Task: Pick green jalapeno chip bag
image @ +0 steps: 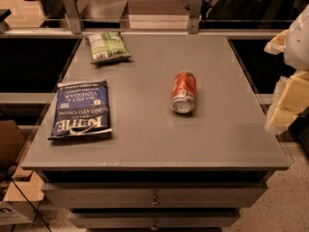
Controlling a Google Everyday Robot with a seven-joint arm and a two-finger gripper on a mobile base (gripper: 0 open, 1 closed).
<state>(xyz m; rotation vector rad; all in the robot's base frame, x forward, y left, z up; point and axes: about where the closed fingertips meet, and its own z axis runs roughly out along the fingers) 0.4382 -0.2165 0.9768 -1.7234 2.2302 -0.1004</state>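
Green jalapeno chip bag [107, 46] is located at the far left corner of the grey bench [145, 144], lying flat, puffy, white panel and dark green print facing up. Hand [286, 98] is seen at the right edge of the view, pale yellow and white, held above and just off the bench's right side, roughly level with its middle. The hand is spread open; nothing is seen held in it. Bag and hand are well apart: the bag sits across the bench, to the left of the hand and further back. An orange soda can [184, 92] is laid on its side between them, nearer the hand, silver end facing the front edge. A dark blue Kettle chip bag [81, 109] is laid flat on the left side, nearer the front than the green bag and not touching it. A drawer front [154, 197] is visible below the bench top.
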